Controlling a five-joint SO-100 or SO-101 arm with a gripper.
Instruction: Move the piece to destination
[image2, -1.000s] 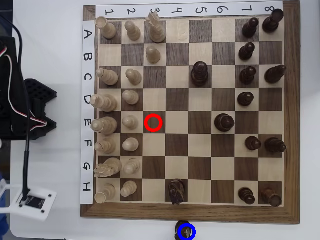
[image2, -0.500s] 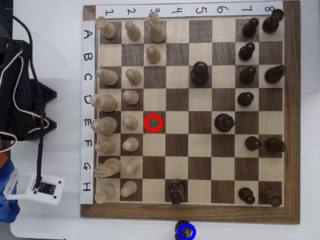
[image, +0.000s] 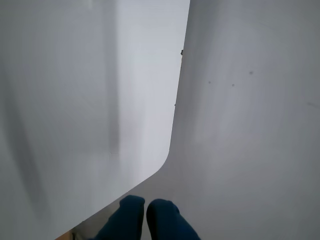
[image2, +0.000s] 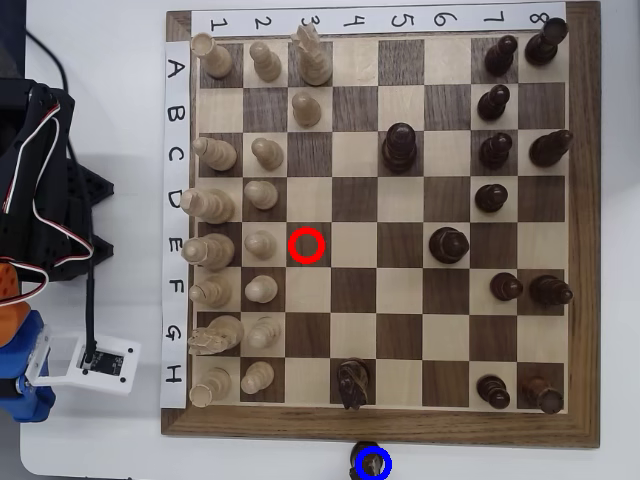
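Plainly, the chessboard (image2: 380, 225) filled most of the overhead view, and I took it as my landmark. My arm (image2: 40, 230) sat off its left edge, beside the lettered strip, with my gripper (image: 145, 212) down near the board's lower-left corner, over bare white table (image: 250, 125). In the wrist view my two blue fingers (image: 127, 217) lay pressed side by side with only a thin seam between them, and nothing was held there.

The small dark piece (image2: 372, 462) stood just below the board's bottom edge, under the fourth column, inside the blue ring (image2: 384, 472). So it still seemed to rest away from its goal. From my gripper it lay off to the right along the board's bottom edge, well apart from my fingers. The red ring (image2: 307, 245) marked an empty square in row E, third column. I judged the work still remained.
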